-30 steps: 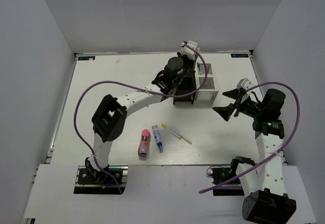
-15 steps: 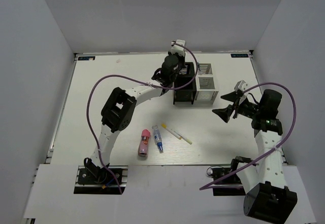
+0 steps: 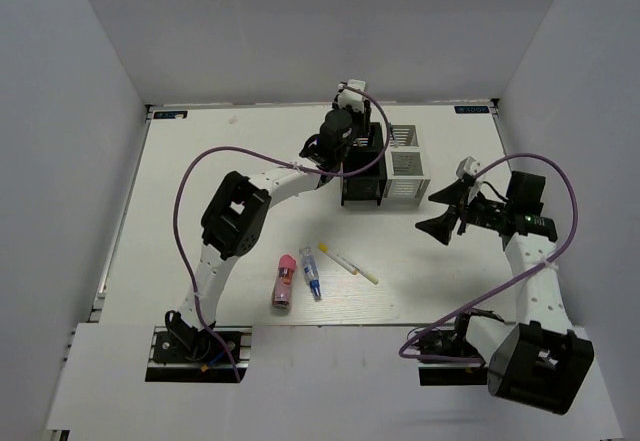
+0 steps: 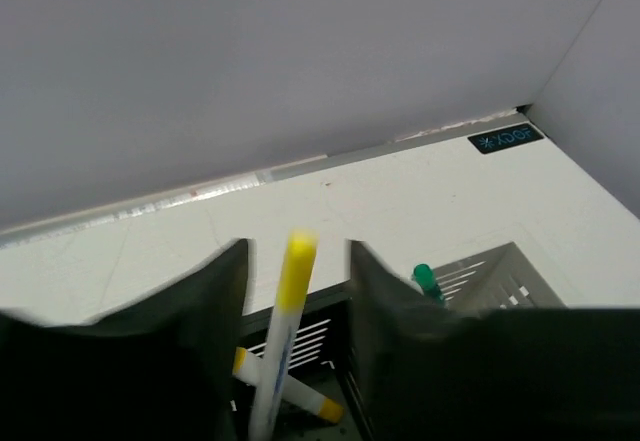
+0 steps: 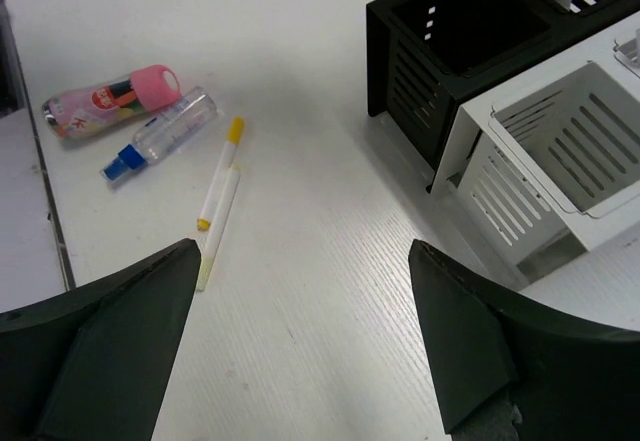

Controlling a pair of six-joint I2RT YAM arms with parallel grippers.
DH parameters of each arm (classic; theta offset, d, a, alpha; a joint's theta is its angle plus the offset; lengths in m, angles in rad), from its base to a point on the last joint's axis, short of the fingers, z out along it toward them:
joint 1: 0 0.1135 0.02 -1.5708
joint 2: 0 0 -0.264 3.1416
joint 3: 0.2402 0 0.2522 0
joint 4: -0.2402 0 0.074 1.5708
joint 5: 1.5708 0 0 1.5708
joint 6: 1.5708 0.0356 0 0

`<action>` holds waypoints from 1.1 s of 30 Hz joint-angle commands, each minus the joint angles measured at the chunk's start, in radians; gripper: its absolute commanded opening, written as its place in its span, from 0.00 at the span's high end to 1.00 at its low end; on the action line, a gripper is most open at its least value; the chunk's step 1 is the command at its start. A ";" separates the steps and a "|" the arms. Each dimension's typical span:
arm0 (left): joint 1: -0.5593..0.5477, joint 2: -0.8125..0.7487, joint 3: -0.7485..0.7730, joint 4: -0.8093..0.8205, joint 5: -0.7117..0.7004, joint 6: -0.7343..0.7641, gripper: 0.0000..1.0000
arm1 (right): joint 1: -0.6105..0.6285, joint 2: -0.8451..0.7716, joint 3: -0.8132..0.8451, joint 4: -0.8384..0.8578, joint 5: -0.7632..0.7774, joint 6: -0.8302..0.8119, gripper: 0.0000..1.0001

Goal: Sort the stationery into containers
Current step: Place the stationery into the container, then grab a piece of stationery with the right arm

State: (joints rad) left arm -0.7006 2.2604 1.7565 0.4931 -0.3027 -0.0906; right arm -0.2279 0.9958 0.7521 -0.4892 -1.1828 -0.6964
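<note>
My left gripper (image 4: pixel 298 251) hovers over the black container (image 3: pixel 360 183), open. A yellow-ended pen (image 4: pixel 283 336) stands blurred between its jaws, with a gap on each side. Another yellow-ended pen (image 4: pixel 290 391) lies inside the black container (image 4: pixel 318 308). A green-ended pen (image 4: pixel 427 281) pokes up by the white container (image 3: pixel 408 166). On the table lie a pink tube (image 3: pixel 285 281), a clear blue-tipped tube (image 3: pixel 311 273) and two thin pens (image 3: pixel 347 261). My right gripper (image 3: pixel 434 212) hangs open over bare table, right of them, holding nothing.
In the right wrist view the pink tube (image 5: pixel 110 96), the clear tube (image 5: pixel 165 133) and the pens (image 5: pixel 218 201) lie at far left, and the black container (image 5: pixel 450 61) and white container (image 5: pixel 560 151) at upper right. White walls enclose the table (image 3: pixel 220 161).
My left gripper shifted left over the black container, then opened and let go of the yellow-ended pen. The right arm swung a little left, still open.
</note>
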 commanded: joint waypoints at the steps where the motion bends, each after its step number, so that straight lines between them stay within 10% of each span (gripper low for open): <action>1: 0.000 -0.018 -0.020 0.007 0.013 -0.021 0.41 | 0.001 0.085 0.107 -0.205 -0.080 -0.184 0.10; 7: 0.000 -0.079 -0.055 0.005 0.025 -0.021 0.17 | 0.027 0.135 0.122 -0.230 -0.040 -0.250 0.47; 14: -0.019 -0.297 -0.126 -0.141 0.043 0.020 0.08 | 0.223 0.050 0.020 0.110 0.228 0.004 0.45; 22: -0.019 -0.688 -0.425 -0.474 0.027 -0.055 0.01 | 0.655 0.233 0.041 0.205 0.643 0.168 0.39; 33: -0.008 -1.200 -0.854 -0.769 -0.068 -0.204 0.01 | 0.926 0.498 0.095 0.255 1.003 0.314 0.31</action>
State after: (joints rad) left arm -0.7116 1.1648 0.9783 -0.1707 -0.3271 -0.2470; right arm 0.6621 1.4490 0.7937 -0.2810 -0.3191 -0.4545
